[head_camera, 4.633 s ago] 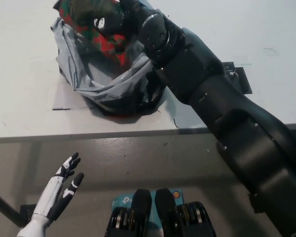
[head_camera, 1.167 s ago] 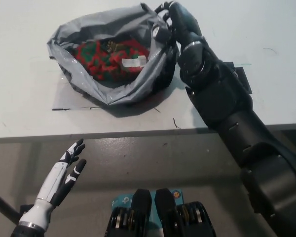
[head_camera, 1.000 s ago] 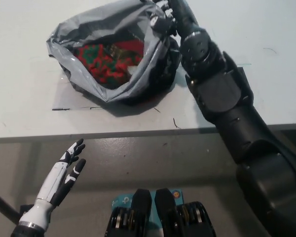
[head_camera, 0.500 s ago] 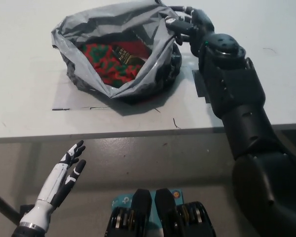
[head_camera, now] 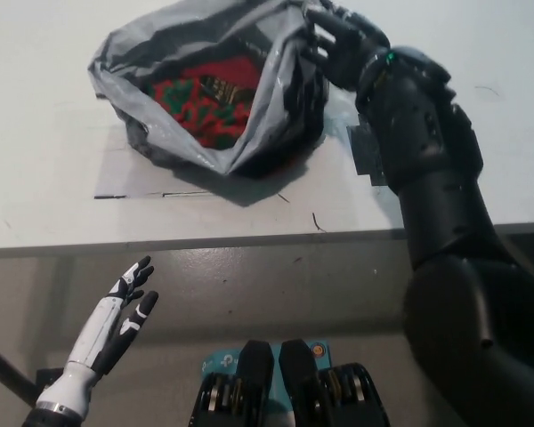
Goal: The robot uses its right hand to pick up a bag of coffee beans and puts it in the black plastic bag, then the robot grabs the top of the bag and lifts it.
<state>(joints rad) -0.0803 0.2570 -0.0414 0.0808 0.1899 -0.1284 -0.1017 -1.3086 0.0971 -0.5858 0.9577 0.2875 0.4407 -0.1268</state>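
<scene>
Black plastic bag (head_camera: pixel 196 133): on the white counter (head_camera: pixel 53 196), far left of centre, mouth open. Bag of coffee beans (head_camera: pixel 209 100): red-and-green, inside it. Right robot hand (head_camera: pixel 338 40): black, pinching the bag's top edge at its far right side. Left robot hand (head_camera: pixel 116 325): white, fingers spread, holding nothing, near left below the counter edge.

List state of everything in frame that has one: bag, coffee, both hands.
black plastic bag: on the table, mouth open, right edge of its rim pulled up.
coffee bean bag: red and green, lying inside the plastic bag, partly visible.
right hand: shut on the plastic bag's right rim.
left hand: open, fingers apart, holding nothing, low at the left, off the table.
</scene>
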